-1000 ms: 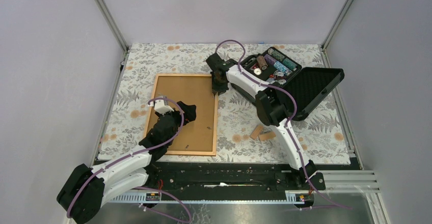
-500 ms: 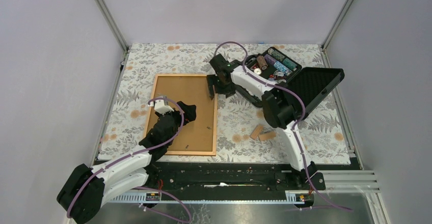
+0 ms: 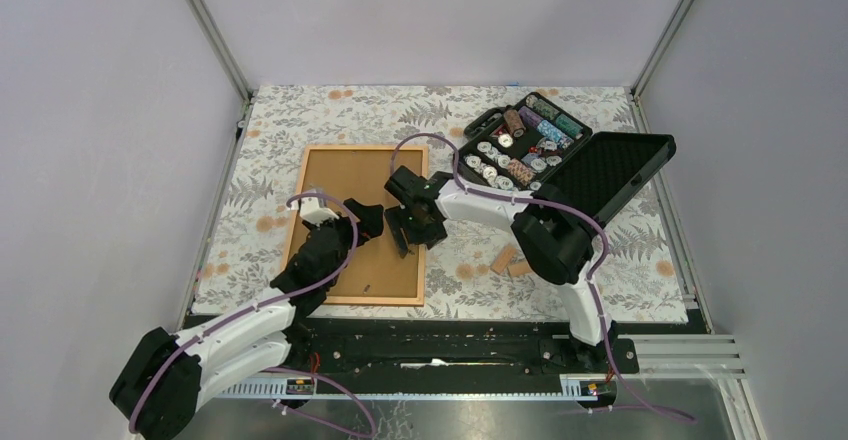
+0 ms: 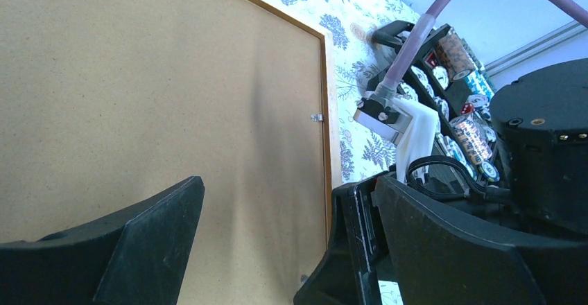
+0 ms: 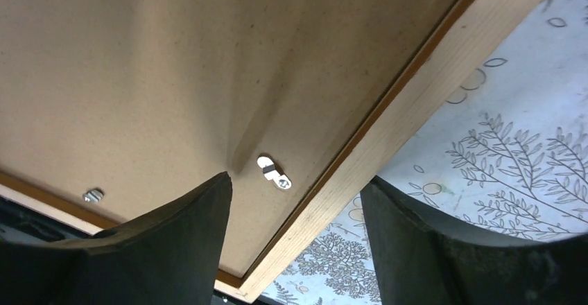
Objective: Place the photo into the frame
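Left of the tabletop's middle: your left gripper [image 3: 365, 222] hangs well above the middle of the brown backing board [image 3: 360, 185], jaws as wide as they go, nothing between them but bare board in the left wrist view [image 4: 277, 249]. Neither fingertip touches the board. The frame [image 3: 360, 146] lies flat and back-up on the leaf-print tablecloth [image 3: 300, 110], its long sides running from near edge to far edge, with the board seated inside the tan border. The photo is not showing anywhere; it may sit beneath the board, but that cannot be confirmed. Expect the frame to be light and stiff, with a thin border that you should take from outside across one rail, never by the board. Treat the print, if you meet it, as limp paper that creases: lift it by one edge. The board looks rigid and thin, held down by small metal tabs. At the frame's right rail, your right gripper [image 3: 405, 230] stands well open and empty, straddling the rail [image 5: 416, 97]: one finger over the board, the other over the cloth. A turn clip [image 5: 274, 172] lies between them, just inside the rail, untouched. It is small and probably slick, so nudge it with one fingertip. Right of that, two wooden blocks [image 3: 512, 260] lie on the cloth. An open case [image 3: 525, 140] sits at the far right corner.
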Controlling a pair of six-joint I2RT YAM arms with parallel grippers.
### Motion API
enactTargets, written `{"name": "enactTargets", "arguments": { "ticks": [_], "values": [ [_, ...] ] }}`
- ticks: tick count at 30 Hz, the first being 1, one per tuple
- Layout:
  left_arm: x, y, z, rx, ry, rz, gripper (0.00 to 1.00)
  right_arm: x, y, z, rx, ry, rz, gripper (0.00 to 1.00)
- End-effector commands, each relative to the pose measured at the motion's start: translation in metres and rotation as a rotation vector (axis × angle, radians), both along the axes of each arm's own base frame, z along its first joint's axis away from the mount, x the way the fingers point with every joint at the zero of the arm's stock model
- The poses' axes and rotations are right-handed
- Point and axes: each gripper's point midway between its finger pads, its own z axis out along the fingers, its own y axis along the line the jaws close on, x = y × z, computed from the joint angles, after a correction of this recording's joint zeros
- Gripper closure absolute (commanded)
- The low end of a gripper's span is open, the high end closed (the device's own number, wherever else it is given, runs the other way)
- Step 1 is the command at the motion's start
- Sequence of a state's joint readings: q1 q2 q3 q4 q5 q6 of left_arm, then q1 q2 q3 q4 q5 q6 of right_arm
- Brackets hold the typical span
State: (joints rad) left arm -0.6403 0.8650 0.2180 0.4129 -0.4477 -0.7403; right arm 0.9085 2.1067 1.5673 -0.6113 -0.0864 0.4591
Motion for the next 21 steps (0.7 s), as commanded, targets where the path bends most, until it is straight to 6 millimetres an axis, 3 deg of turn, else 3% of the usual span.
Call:
{"name": "enactTargets", "arguments": {
  "ticks": [1,10,18,21],
  "values": [
    [0.000,0.010,0.009,-0.053,-0.047,0.050,0.01,0.004,-0.003,0.004,-0.053,-0.070,-0.040,0.31],
    [-0.002,0.012,0.010,-0.065,-0.057,0.055,0.01,0.011,-0.004,-0.005,-0.125,-0.104,-0.062,0.39],
    [-0.002,0.012,0.010,-0.062,-0.055,0.054,0.01,0.010,-0.003,-0.016,-0.145,-0.074,-0.103,0.60],
    [-0.001,0.012,0.010,-0.061,-0.054,0.056,0.01,0.009,-0.003,-0.019,-0.140,-0.072,-0.115,0.72]
  ]
}}
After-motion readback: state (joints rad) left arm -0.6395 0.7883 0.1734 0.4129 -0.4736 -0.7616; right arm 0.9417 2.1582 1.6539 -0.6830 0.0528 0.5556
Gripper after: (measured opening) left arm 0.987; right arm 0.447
